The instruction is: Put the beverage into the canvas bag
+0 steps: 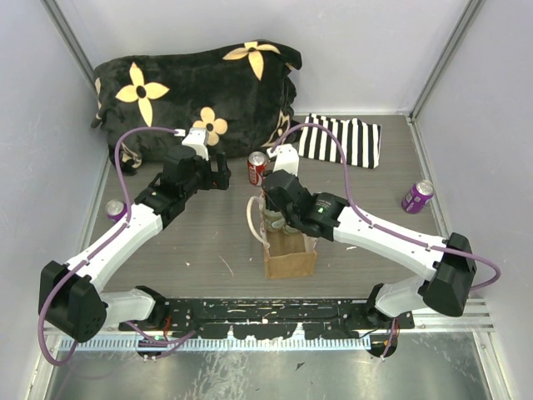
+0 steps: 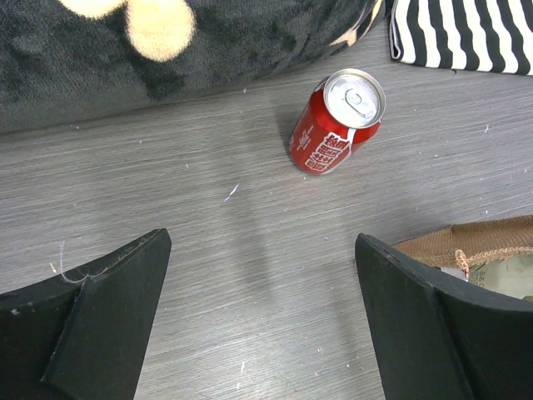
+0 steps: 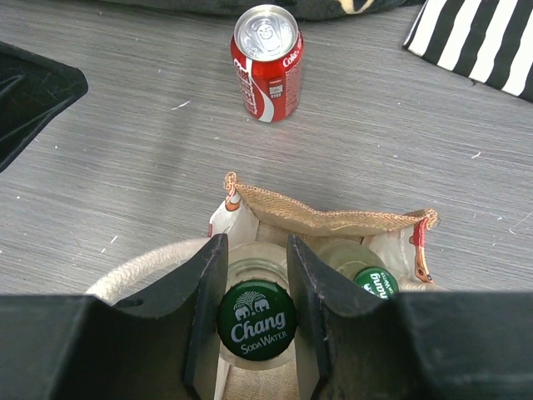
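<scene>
The tan canvas bag (image 1: pixel 291 257) stands upright at the table's middle, a cream loop handle on its left. My right gripper (image 1: pixel 275 212) reaches down into its open mouth. In the right wrist view the bag's rim (image 3: pixel 333 218) frames two glass bottles. My right gripper (image 3: pixel 256 250) is shut on the neck of the green-capped Chang soda water bottle (image 3: pixel 256 321), which it is lowering into the bag. A second green-capped bottle (image 3: pixel 376 282) stands beside it. My left gripper (image 1: pixel 218 173) (image 2: pixel 260 250) is open and empty above bare table, left of the bag (image 2: pixel 483 242).
A red cola can (image 1: pixel 257 168) (image 2: pixel 337 123) (image 3: pixel 268 62) stands just behind the bag. One purple can (image 1: pixel 417 196) stands at the right and another (image 1: pixel 115 210) stands at the left wall. A black floral blanket (image 1: pixel 191 92) and a striped cloth (image 1: pixel 341 140) lie at the back.
</scene>
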Robot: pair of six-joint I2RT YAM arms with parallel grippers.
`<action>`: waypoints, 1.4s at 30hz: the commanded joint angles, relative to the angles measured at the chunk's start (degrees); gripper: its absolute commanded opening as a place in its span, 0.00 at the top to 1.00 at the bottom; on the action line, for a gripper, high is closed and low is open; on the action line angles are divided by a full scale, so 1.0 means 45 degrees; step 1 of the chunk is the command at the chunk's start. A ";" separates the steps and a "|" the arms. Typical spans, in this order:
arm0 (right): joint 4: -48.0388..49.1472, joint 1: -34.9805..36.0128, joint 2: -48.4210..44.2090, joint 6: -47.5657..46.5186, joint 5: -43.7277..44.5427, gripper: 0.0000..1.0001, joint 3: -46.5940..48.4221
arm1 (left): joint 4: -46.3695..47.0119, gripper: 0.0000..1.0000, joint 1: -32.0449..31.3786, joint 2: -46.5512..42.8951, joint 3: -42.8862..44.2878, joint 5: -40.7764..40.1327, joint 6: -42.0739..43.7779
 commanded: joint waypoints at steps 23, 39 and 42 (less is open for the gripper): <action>0.2381 -0.0008 0.1198 0.0530 0.0471 0.99 -0.1163 | 0.0290 0.01 0.0062 -0.0217 -0.0400 0.0105 -0.0138; 0.2349 -0.0020 0.1386 0.1217 0.0268 0.99 -0.2250 | 0.0334 0.01 0.0062 -0.0281 -0.0479 0.0153 -0.0136; 0.2283 -0.0021 0.1317 0.1180 0.0098 0.99 -0.2276 | 0.0346 0.01 0.0062 -0.0266 -0.0493 0.0144 -0.0128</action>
